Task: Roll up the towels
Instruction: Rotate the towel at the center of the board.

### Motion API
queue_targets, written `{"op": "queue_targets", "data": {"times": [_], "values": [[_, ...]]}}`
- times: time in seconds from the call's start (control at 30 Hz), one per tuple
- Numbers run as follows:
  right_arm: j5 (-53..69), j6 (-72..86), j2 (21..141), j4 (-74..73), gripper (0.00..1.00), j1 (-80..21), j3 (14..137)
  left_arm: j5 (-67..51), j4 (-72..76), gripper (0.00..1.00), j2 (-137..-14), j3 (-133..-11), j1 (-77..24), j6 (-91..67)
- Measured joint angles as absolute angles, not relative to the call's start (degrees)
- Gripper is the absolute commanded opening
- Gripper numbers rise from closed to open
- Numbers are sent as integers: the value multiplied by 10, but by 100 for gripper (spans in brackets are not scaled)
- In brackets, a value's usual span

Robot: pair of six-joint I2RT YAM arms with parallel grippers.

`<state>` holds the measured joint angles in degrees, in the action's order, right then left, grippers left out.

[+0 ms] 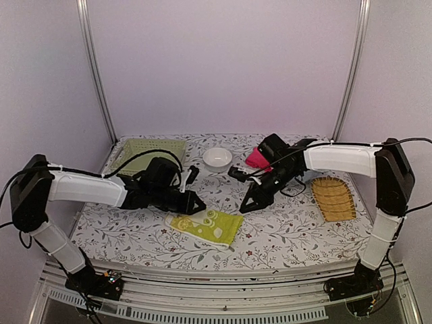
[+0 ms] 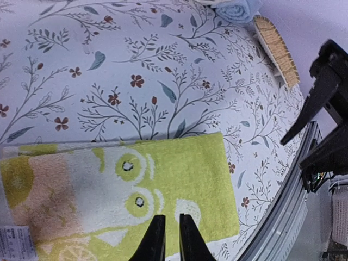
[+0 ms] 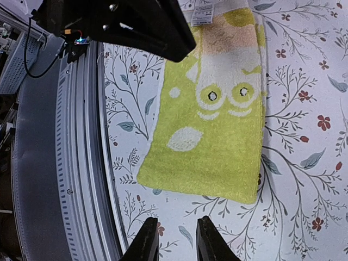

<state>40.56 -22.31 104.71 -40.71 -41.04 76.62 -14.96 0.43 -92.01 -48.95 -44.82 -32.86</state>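
Left arm (image 1: pixel 88 189) and right arm (image 1: pixel 341 158) were the same deal: smooth white shells on the long links, chunky black joints, black cables (image 1: pixel 145 153) looping loose alongside. Left gripper (image 2: pixel 169 239) had skinny black pointed fingers (image 2: pixel 155 243).

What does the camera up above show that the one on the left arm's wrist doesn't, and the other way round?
Only the overhead view: the pale green basket, the white bowl and the pink towel. Only the left wrist view: the white tag on the yellow-green towel. Both: the pale blue towel, the yellow-green towel lying unrolled, the woven tray and the flowered table.
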Motion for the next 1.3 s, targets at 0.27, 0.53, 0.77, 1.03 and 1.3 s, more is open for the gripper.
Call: {"op": "queue_targets", "data": {"times": [0.27, 0.53, 0.77, 1.03, 1.3], "values": [[394, -213, 1134, -384, 24, -413, 843, -150, 28, 8, -907, -412, -490, -347], [377, -225, 1179, -373, 22, -420, 820, -98, 7, 7, -906, -372, -481, -381], [362, -243, 1170, -366, 22, -453, 748, -101, 27, 7, -991, -438, -461, -363], [379, -241, 1140, -371, 23, -474, 709, -147, 67, 8, -1140, -600, -448, -293], [378, -246, 1064, -403, 27, -450, 691, -156, 52, 15, -1136, -609, -444, -249]]}}
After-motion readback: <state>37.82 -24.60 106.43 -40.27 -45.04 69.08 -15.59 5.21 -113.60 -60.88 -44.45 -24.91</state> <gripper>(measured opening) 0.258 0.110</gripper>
